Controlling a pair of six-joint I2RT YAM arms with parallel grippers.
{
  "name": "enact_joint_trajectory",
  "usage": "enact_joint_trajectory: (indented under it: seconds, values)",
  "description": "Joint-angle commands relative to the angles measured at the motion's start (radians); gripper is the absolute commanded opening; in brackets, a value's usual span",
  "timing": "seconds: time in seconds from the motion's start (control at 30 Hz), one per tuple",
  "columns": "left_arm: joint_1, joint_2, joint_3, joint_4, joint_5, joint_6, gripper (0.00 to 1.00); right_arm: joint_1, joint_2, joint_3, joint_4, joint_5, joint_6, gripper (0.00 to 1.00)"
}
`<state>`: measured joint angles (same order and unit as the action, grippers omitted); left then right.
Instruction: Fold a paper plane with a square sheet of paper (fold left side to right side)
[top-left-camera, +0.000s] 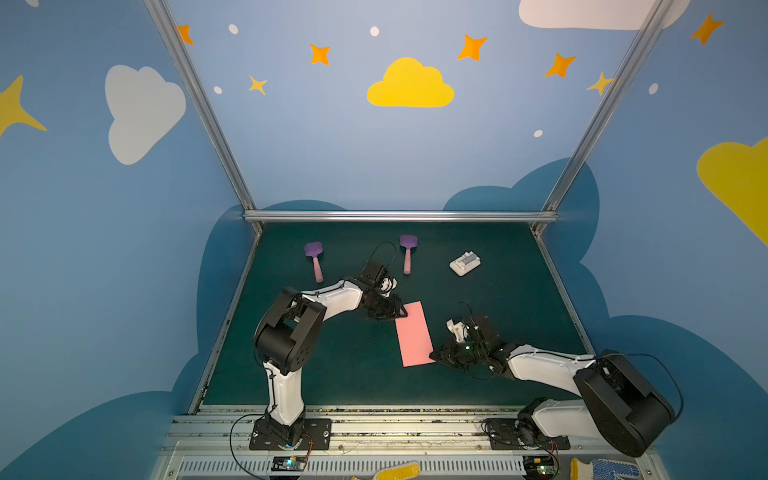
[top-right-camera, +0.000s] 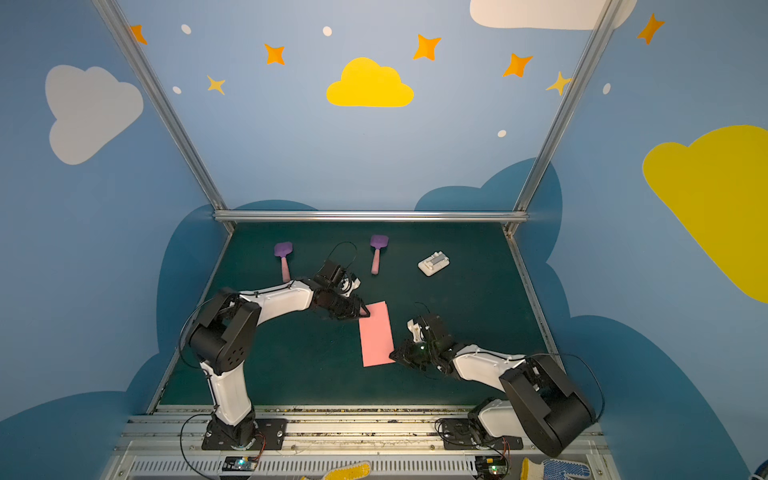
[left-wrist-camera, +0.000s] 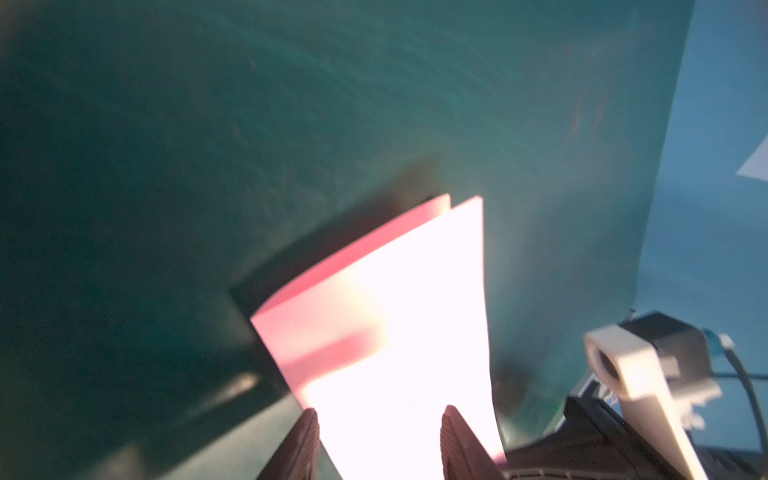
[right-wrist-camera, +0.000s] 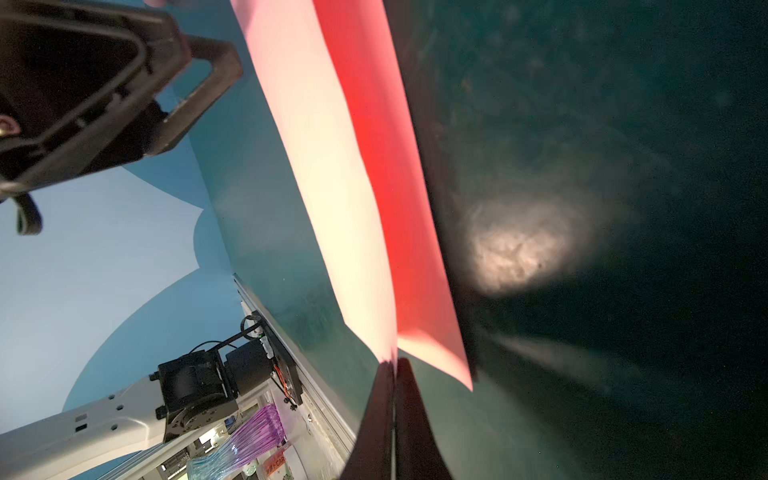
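The square sheet of paper (top-left-camera: 413, 334) (top-right-camera: 376, 334) lies on the green mat, folded into a narrow salmon-pink rectangle. My left gripper (top-left-camera: 399, 311) (top-right-camera: 363, 311) is at its far left corner. In the left wrist view that gripper (left-wrist-camera: 380, 432) is open, and the paper (left-wrist-camera: 395, 311) runs between its two fingers. My right gripper (top-left-camera: 434, 355) (top-right-camera: 394, 355) is at the near right corner. In the right wrist view it (right-wrist-camera: 394, 365) is shut on the corner of the upper layer (right-wrist-camera: 332, 187), which stands slightly off the lower layer. No paper plane is in view.
Two purple spatulas with pink handles (top-left-camera: 315, 259) (top-left-camera: 408, 253) lie at the back of the mat, and a small white block (top-left-camera: 464, 263) lies at the back right. Metal rails (top-left-camera: 374, 415) border the mat's front, and blue walls close in the other sides.
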<state>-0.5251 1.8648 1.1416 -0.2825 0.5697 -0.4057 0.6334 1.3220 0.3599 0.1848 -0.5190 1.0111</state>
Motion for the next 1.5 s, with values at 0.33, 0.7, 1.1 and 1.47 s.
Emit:
enact_joint_trajectory:
  seconds: [0.33,0.7,1.1,1.47]
  values:
    - [-0.070,-0.068,-0.102,0.075,0.009,-0.073,0.50,0.038,-0.016,0.035,-0.085,0.011,-0.020,0.00]
    - [-0.070,0.024,-0.088,0.075,0.007,-0.049,0.49,0.068,0.056,0.103,-0.079,0.007,-0.022,0.00]
    - [-0.072,0.041,-0.086,0.057,0.003,-0.026,0.49,0.081,0.239,0.224,0.023,-0.017,-0.011,0.00]
    - [-0.070,0.038,-0.093,0.046,0.005,-0.012,0.48,0.072,0.397,0.306,0.100,-0.027,0.007,0.00]
